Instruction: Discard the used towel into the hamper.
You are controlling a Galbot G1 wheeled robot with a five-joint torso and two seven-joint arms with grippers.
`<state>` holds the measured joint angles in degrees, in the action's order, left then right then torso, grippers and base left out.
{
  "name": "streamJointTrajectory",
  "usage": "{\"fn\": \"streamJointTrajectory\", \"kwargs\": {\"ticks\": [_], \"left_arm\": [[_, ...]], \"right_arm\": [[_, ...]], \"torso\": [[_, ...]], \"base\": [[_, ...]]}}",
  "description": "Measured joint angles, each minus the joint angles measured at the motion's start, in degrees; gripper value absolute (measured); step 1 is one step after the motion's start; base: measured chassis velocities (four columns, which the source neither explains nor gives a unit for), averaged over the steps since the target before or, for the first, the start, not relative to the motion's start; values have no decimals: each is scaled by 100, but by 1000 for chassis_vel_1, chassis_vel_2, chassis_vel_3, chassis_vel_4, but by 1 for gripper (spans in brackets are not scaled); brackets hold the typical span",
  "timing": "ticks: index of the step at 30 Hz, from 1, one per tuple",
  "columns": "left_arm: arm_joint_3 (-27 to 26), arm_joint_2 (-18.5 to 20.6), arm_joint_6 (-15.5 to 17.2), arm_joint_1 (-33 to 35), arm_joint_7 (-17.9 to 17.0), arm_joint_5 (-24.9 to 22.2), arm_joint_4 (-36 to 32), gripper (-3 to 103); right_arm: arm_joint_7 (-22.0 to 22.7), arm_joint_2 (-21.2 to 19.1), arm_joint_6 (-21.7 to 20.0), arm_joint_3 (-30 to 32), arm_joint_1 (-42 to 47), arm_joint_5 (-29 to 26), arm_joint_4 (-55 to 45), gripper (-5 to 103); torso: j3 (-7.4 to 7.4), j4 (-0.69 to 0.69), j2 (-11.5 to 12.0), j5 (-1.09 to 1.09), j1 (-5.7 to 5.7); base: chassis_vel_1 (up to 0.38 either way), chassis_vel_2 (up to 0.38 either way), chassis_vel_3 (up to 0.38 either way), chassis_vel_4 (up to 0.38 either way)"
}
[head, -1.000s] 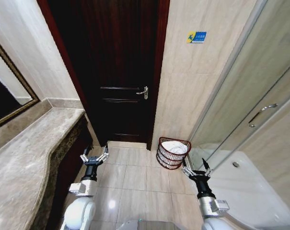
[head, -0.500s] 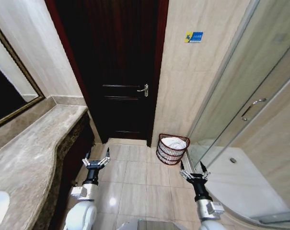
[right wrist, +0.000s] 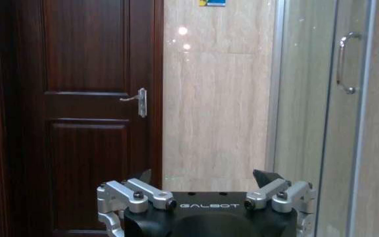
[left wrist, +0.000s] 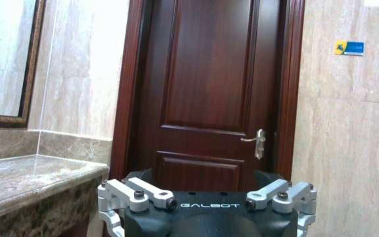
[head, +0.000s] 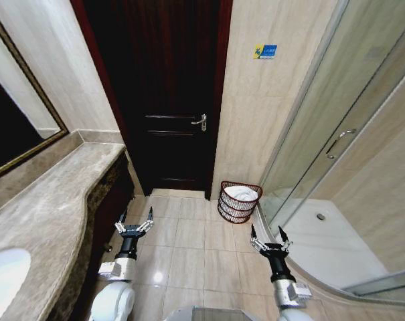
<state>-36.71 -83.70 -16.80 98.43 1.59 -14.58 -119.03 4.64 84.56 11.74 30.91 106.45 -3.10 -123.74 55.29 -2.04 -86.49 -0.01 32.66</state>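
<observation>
White towel seems already inside the hamper, far right by the shower; I'd hold left gripper and right gripper low, fingers spread, empty.

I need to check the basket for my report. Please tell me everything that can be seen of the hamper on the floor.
The hamper is a small round basket with an open top, made of dark reddish-brown wire or wicker with ribbed, see-through sides. It stands upright on the tiled floor, close to the beige wall, between the dark door and the glass shower enclosure. A white towel lies bunched inside it, up near the rim. Neither tool touches it.
</observation>
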Motion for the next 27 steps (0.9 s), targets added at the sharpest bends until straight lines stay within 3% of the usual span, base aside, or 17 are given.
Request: {"fn": "streamJointTrajectory", "kwargs": {"ticks": [12,27], "left_arm": [[-29,21,159,38,54,-78,-85,100],[21,39,35,9,-133,-22,-122,100]], "right_arm": [[12,-16,17,-6,30,16,-5,100],[136,5,59,-97,77,20,-89,100]], "torso": [[1,0,0,1,2],[1,1,-2,1,0]], "base": [[97,-99,-102,97],[98,-81,-93,93]]}}
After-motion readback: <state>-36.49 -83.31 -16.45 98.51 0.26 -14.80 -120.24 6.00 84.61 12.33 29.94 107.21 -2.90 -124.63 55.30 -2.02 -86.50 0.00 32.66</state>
